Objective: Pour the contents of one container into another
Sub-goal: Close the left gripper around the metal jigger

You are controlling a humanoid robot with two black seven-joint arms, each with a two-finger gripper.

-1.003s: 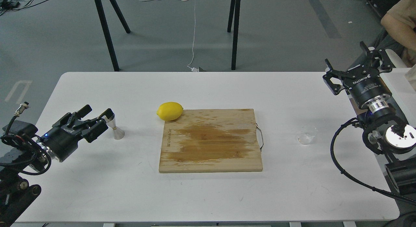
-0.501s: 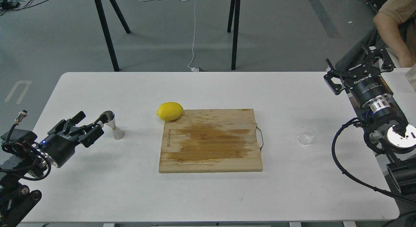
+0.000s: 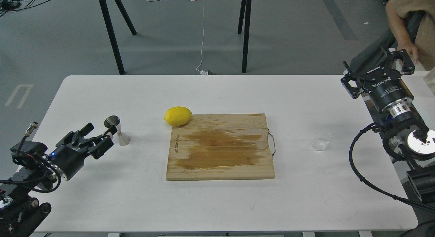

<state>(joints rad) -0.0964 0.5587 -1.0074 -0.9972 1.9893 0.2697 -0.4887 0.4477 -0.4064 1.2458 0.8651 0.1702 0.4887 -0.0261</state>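
Observation:
The steel jigger [image 3: 119,131] stands on the white table [image 3: 217,203] at the left, its upper cup leaning left. My left gripper [image 3: 101,132] is open just left of it. One fingertip reaches close to the jigger's waist, and I cannot tell whether it touches. The small clear glass cup [image 3: 321,142] stands alone at the right, between the board and my right arm. My right gripper [image 3: 377,71] is open and empty, raised above the table's far right edge, well apart from the cup.
A wet wooden cutting board [image 3: 220,147] lies mid-table with a lemon [image 3: 177,115] at its far left corner. A person's hand [image 3: 407,49] hovers right behind my right gripper. Black trestle legs [image 3: 245,30] stand beyond the table.
My left gripper has drawn back left and down off the jigger's top, so the upper cup now shows. The right gripper barely moved. The person's arm leaned in.

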